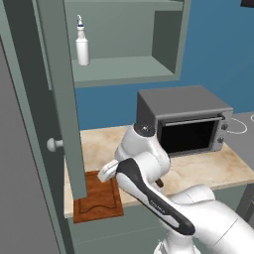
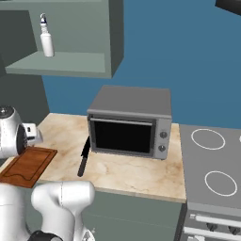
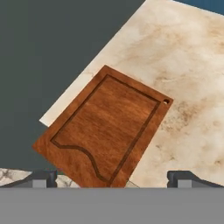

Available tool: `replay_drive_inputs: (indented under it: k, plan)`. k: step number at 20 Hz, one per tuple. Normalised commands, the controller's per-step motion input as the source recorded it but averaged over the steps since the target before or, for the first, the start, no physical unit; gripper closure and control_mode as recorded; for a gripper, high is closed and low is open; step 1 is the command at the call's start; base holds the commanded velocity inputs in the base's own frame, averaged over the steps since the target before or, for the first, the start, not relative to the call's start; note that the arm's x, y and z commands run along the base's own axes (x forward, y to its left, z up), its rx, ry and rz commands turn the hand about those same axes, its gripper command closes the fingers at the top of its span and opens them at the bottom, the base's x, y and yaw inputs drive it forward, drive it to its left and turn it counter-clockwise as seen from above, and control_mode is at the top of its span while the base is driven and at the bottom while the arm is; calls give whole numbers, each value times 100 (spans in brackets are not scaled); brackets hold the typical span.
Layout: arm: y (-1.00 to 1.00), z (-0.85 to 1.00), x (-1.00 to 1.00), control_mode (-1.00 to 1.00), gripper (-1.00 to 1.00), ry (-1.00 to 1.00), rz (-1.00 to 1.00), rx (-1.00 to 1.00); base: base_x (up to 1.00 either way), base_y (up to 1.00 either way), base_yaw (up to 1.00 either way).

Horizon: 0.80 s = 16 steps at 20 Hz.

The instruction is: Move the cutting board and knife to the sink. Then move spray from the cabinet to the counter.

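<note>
Progress, as we judge it, is nil: going left to right, the small white spray bottle (image 2: 46, 41) stands on the grey-green cabinet (image 2: 61, 63) shelf, the reddish-brown grooved wooden cutting board (image 2: 29, 165) and dark-bladed black-handled knife (image 2: 84, 159) lie on the beige marbled worktop (image 2: 132, 174); our jaws hover wide above the board, holding nothing

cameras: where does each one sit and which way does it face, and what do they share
Left base view: behind the arm to its left, looking forward and down at the board, oven and open cabinet; the arm rises from the lower right.
Right base view: behind to its right, facing the oven, knife and stove; the arm shows at the lower left.
Hand view: on the hand, looking down on the board; open gripper tips at the bottom.
Shared: all three show the board and counter; both base views show the spray.
</note>
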Motion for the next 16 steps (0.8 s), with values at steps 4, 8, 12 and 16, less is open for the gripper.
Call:
replay_drive_inputs:
  k: [4,8,12,16]
  plan:
    - [-3,10,-52,-100,-100,0,0,-16,0,0,0]
    - [-7,3,-48,-100,-100,0,0,-15,0,0,0]
    - [-11,1,-44,-100,-100,0,7,-14,0,0,0]
    - [-13,0,-45,-100,-100,1,17,-13,0,0,0]
